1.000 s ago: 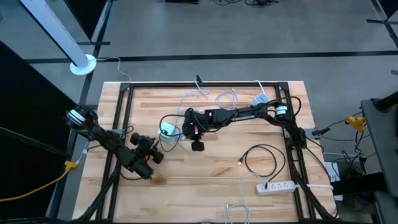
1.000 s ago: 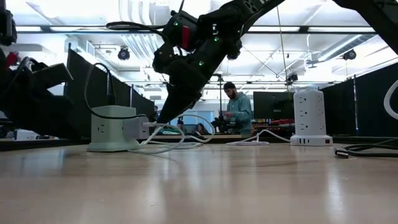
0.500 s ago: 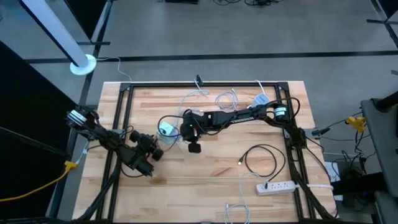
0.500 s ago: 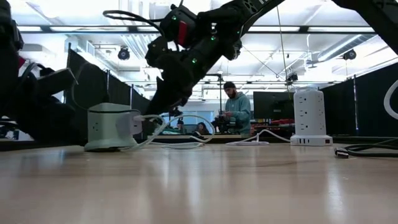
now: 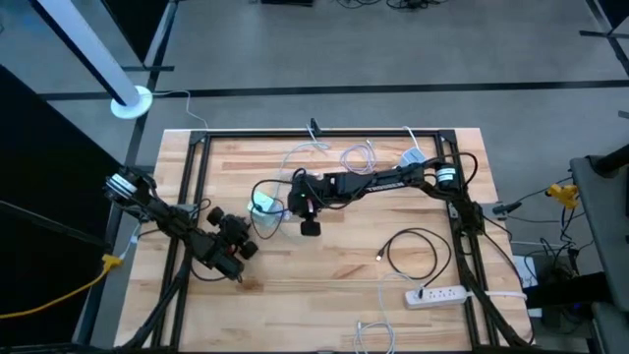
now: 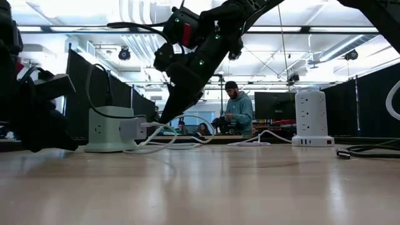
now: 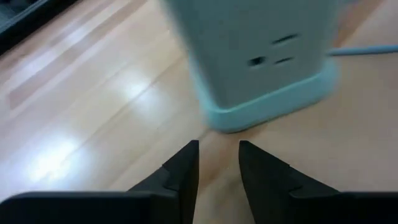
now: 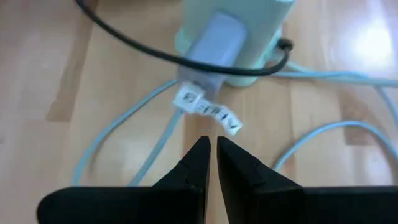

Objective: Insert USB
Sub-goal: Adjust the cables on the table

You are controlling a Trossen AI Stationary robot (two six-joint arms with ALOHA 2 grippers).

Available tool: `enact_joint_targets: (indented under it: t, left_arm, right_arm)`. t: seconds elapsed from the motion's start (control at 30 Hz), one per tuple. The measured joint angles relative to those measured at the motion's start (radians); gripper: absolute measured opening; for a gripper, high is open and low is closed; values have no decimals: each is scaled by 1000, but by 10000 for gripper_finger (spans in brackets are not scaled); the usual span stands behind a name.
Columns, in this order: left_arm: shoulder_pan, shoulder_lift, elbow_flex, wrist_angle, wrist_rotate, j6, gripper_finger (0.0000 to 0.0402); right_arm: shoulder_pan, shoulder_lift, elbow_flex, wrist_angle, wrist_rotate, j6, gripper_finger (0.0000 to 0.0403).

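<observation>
The pale green power cube (image 5: 263,205) stands on its base left of the table's middle; it also shows in the low view (image 6: 111,128). A white adapter (image 8: 214,43) is plugged into its side, and a white cable with a paper tag (image 8: 208,109) runs from it. My right gripper (image 8: 211,146) hovers just right of the cube (image 8: 264,22), fingers shut, pointing at the adapter and short of the tag. My left gripper (image 7: 217,152) sits low on the cube's near-left side, open, a short way from the cube's base (image 7: 267,102).
A white tower power strip (image 6: 310,117) stands far right. A flat white power strip (image 5: 437,293) and a black cable loop (image 5: 413,254) lie near right. White cables (image 5: 359,157) trail behind the cube. A person (image 6: 237,112) stands beyond the table.
My right gripper swung toward the table's left against the adapter side, then drew back right. The cube tipped and slid slightly left, then settled upright again. My left gripper dropped lower beside the cube.
</observation>
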Motion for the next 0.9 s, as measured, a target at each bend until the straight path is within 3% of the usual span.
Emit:
enact_joint_targets:
  t: [0.1,0.2,0.57,0.7,0.9]
  left_arm:
    - [2,0,-3,-37,0,-18,95]
    - [2,0,-3,-34,-1,94,85]
    - [80,-11,-2,-27,-39,281,63]
    - [115,-14,-2,-24,-54,339,63]
    - [142,-15,0,-26,-91,386,63]
  right_arm:
    - [3,0,0,-5,-5,26,15]
    - [5,0,0,-4,-7,52,34]
    - [25,5,0,45,-22,60,180]
    - [25,27,1,54,-22,91,194]
    - [29,51,1,73,-22,111,183]
